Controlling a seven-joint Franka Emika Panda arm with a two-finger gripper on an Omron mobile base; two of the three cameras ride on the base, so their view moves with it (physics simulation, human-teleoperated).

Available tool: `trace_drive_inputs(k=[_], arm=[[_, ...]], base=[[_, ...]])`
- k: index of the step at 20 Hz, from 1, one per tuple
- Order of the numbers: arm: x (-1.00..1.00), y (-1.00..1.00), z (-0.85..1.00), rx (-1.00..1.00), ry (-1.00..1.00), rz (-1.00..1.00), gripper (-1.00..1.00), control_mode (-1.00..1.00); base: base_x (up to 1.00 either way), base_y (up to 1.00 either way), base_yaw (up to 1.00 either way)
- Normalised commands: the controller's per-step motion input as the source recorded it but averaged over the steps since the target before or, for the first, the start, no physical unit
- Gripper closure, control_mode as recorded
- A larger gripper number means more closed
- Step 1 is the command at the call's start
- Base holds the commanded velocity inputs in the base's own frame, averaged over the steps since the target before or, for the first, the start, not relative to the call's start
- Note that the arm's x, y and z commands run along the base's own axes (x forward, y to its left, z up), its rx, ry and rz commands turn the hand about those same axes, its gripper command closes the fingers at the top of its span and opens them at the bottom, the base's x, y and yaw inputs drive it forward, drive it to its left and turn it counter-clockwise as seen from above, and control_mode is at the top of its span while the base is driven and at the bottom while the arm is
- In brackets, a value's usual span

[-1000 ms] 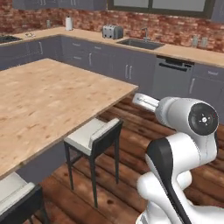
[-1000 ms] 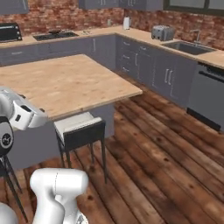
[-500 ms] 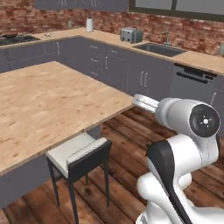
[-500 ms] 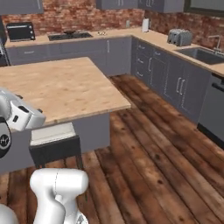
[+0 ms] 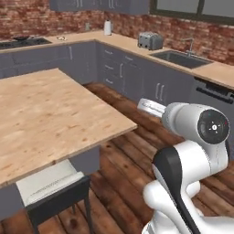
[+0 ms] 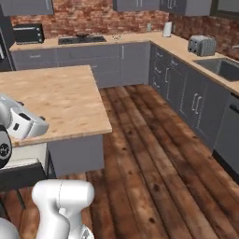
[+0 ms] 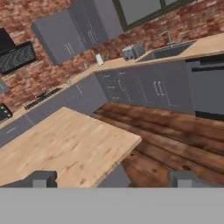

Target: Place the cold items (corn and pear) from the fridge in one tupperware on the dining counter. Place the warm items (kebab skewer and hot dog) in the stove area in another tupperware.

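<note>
The dining counter [image 5: 50, 119] is a wide light wood top at the left of the left base view, and the dining counter [image 6: 56, 100] lies at the left of the right base view. My gripper [image 7: 113, 179] is open, its two fingertips far apart with nothing between them. It hangs over the floor, short of the counter's near edge. The stove [image 6: 81, 39] sits on the far counter. A dark tall edge with a silver bar beside the microwave looks like the fridge [image 6: 2, 42]. The corn, pear, kebab skewer, hot dog and tupperware are out of view.
A pale cushioned stool [image 5: 50, 187] stands under the counter's near edge. Dark grey cabinets [image 5: 137, 77] run along the brick wall with a toaster [image 5: 150, 41], a sink [image 5: 183, 58] and a white paper towel roll [image 5: 108, 27]. A microwave [image 6: 28, 33] sits far left. Open wood floor [image 6: 154, 154] lies between.
The far counter has slid to the right in both base views, so the base and its cameras have turned. The arm holds the same pose and the gripper stays open.
</note>
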Motion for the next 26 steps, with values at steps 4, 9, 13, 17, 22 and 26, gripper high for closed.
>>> trace_drive_inputs(k=[4, 9, 13, 17, 22, 26], arm=[[0.00, 0.00, 0.00, 0.00, 0.00, 0.00, -1.00, 1.00], [0.00, 0.00, 0.00, 0.00, 0.00, 0.00, -1.00, 1.00], [0.00, 0.00, 0.00, 0.00, 0.00, 0.00, -1.00, 1.00], [0.00, 0.00, 0.00, 0.00, 0.00, 0.00, -1.00, 1.00], [0.00, 0.00, 0.00, 0.00, 0.00, 0.00, -1.00, 1.00], [0.00, 0.00, 0.00, 0.00, 0.00, 0.00, -1.00, 1.00]], base=[[1.00, -0.90, 0.29], [1.00, -0.92, 0.30], [1.00, -0.91, 0.30], [1.00, -0.90, 0.30], [1.00, -0.84, 0.23], [1.00, -0.69, 0.17]])
